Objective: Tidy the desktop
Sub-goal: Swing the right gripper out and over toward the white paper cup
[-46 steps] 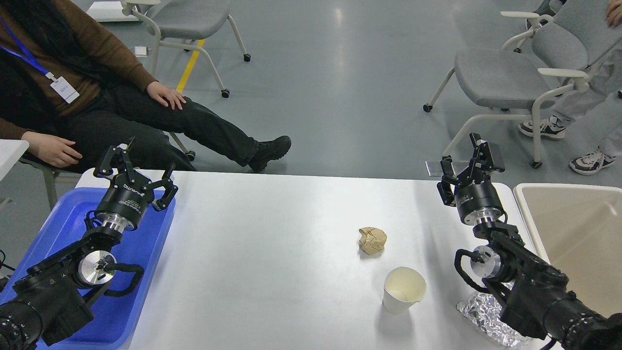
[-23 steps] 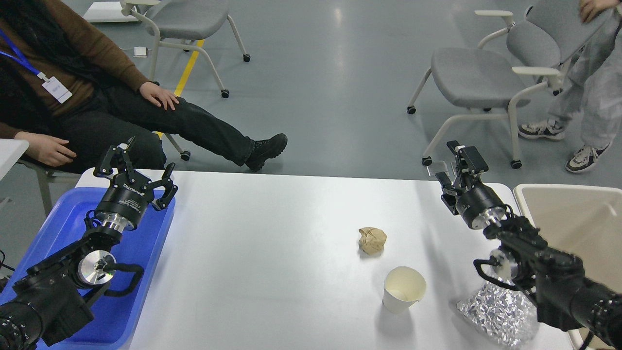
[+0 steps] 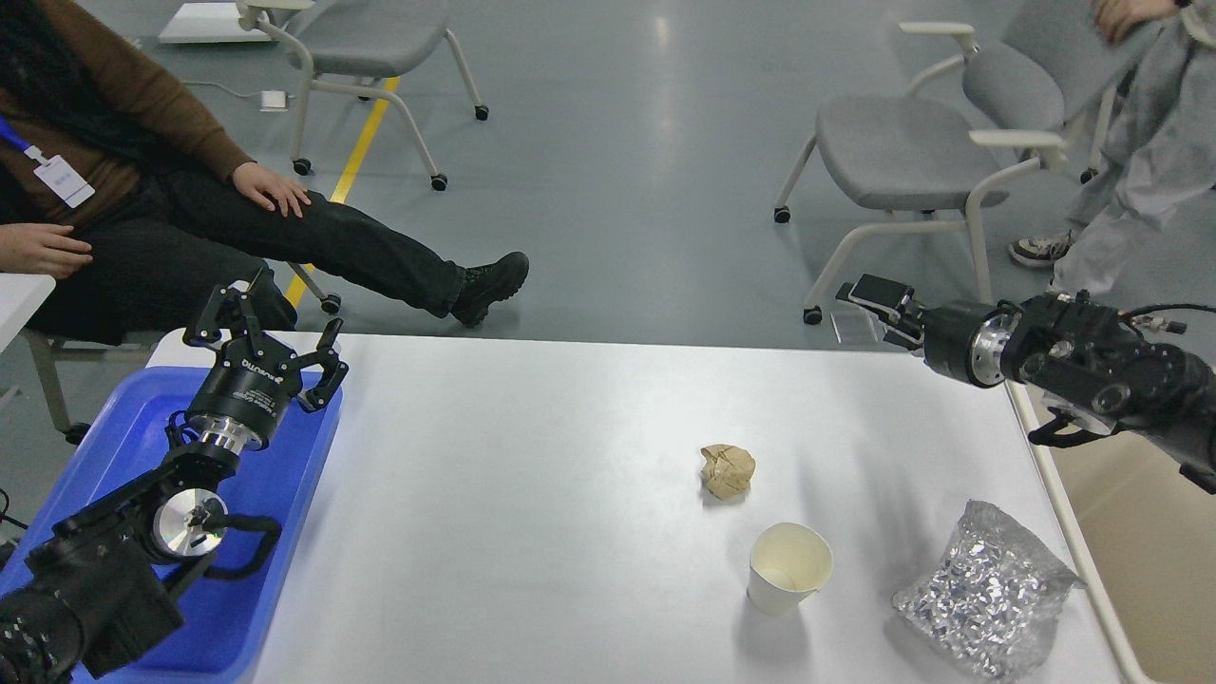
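Observation:
The white desktop [image 3: 532, 532] holds a crumpled brown paper ball [image 3: 729, 470], an upright white paper cup [image 3: 788, 568] and a crinkled silver foil bag [image 3: 988, 600] at its right front. My left gripper [image 3: 285, 315] is open and empty, hovering over the far end of the blue tray [image 3: 275, 560] at the table's left edge. My right gripper [image 3: 879, 313] is turned sideways, pointing left above the far right corner of the table. Its fingers stand apart and hold nothing.
A beige tub [image 3: 1140, 570] stands beside the table's right edge. A seated person [image 3: 190, 218] stretches legs out behind the far left side. Grey chairs [image 3: 902, 152] and a standing person [image 3: 1130, 180] are behind the far right.
My right arm swung up and to the right, off the foil bag's spot, and its gripper turned from upright to pointing left. The foil bag now shows fully. My left arm stayed still.

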Controlling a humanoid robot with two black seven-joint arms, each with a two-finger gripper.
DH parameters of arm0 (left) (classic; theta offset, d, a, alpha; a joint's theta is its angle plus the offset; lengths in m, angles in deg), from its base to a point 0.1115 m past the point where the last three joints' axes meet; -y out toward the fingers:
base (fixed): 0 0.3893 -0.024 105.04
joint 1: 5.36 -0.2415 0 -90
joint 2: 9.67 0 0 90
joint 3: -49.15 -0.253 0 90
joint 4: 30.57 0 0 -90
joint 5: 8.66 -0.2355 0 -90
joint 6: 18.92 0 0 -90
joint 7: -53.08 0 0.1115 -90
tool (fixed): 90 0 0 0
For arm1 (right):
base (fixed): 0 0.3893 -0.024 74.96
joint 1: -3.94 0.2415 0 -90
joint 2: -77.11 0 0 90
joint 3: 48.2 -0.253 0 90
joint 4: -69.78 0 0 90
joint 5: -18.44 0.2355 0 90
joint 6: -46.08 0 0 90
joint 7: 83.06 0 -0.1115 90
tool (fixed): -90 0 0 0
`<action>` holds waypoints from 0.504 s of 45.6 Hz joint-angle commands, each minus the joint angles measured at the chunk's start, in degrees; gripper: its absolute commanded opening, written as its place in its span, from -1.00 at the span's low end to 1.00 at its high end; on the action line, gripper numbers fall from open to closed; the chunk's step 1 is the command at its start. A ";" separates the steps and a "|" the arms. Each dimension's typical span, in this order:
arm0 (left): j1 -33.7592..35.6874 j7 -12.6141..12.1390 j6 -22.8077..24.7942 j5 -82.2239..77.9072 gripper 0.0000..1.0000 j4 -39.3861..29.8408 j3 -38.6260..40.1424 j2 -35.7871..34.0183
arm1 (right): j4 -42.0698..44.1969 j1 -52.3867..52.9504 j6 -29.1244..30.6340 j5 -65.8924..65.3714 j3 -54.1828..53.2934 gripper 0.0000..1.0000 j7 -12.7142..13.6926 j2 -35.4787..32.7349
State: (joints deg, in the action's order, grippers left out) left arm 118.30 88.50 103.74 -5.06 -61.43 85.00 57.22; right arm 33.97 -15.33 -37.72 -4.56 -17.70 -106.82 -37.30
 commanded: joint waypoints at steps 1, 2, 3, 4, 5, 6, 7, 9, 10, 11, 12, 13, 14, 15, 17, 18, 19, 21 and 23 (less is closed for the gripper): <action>0.00 0.08 -0.05 0.00 0.97 0.00 0.00 0.00 | -15.06 15.66 1.62 -19.25 10.63 1.00 0.37 -3.01; 0.00 0.00 -0.05 0.00 0.97 0.00 0.00 0.00 | -16.99 16.45 1.44 -22.15 10.72 1.00 0.20 -3.27; 0.00 0.08 0.04 0.00 0.97 0.00 0.00 0.00 | -18.93 17.15 1.35 -25.14 10.72 1.00 -0.06 -3.62; 0.00 0.00 -0.05 0.00 0.97 0.00 0.00 0.00 | -20.60 17.94 1.35 -27.60 10.72 1.00 -0.24 -3.89; 0.00 -0.01 -0.05 0.00 0.97 0.00 0.00 0.00 | -22.27 18.47 1.18 -29.98 10.80 1.00 -0.42 -4.07; 0.00 -0.01 0.04 0.00 0.97 0.00 0.00 0.00 | -23.76 19.09 1.18 -31.92 10.98 1.00 -0.76 -4.15; 0.00 -0.01 -0.05 0.00 0.97 0.00 0.00 0.00 | -25.00 19.70 1.09 -33.50 11.59 1.00 -1.03 -4.33; 0.00 0.08 -0.05 0.00 0.97 0.00 0.00 0.00 | -27.28 20.76 0.83 -35.53 13.43 1.00 -1.99 -4.42; 0.00 0.00 -0.05 0.00 0.97 0.00 0.00 0.00 | -28.08 21.11 0.82 -35.89 14.57 1.00 -2.52 -4.42; 0.00 0.08 -0.05 0.00 0.97 0.00 0.00 0.00 | -28.70 21.55 0.74 -36.24 15.45 1.00 -3.05 -4.42; 0.00 0.08 0.04 0.00 0.97 0.00 0.00 0.00 | -29.14 21.81 0.74 -36.42 16.33 1.00 -3.40 -4.42; 0.00 0.00 0.04 0.00 0.97 0.00 0.00 0.00 | -29.49 21.99 0.74 -36.59 16.95 1.00 -3.58 -4.42; 0.00 0.08 -0.05 0.00 0.97 0.00 0.00 0.00 | -29.67 21.99 0.74 -36.59 17.31 1.00 -3.75 -4.42; 0.00 0.08 -0.05 0.00 0.97 0.00 0.00 0.00 | -29.76 21.99 0.74 -36.68 17.66 1.00 -3.76 -4.42; 0.00 -0.01 -0.05 0.00 0.97 0.00 0.00 0.00 | -29.93 21.73 0.65 -36.94 18.10 1.00 -3.84 -4.42; 0.00 -0.01 0.04 0.00 0.97 0.00 0.00 0.00 | -29.93 21.38 0.65 -37.29 18.10 1.00 -3.84 -4.42; 0.00 0.08 -0.05 0.00 0.97 0.00 0.00 0.00 | -29.93 21.12 0.65 -37.73 18.10 1.00 -3.84 -4.42; 0.00 0.08 -0.05 0.00 0.97 0.00 0.00 0.00 | -30.02 20.24 0.65 -38.35 18.10 1.00 -3.84 -4.42; 0.00 0.08 -0.05 0.00 0.97 0.00 0.00 0.00 | -29.93 18.57 0.65 -38.53 18.19 1.00 -3.84 -4.51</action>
State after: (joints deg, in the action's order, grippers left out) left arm 118.30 88.54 103.70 -5.05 -61.41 85.00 57.21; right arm 8.35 3.51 -36.99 -36.96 -2.83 -109.62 -41.26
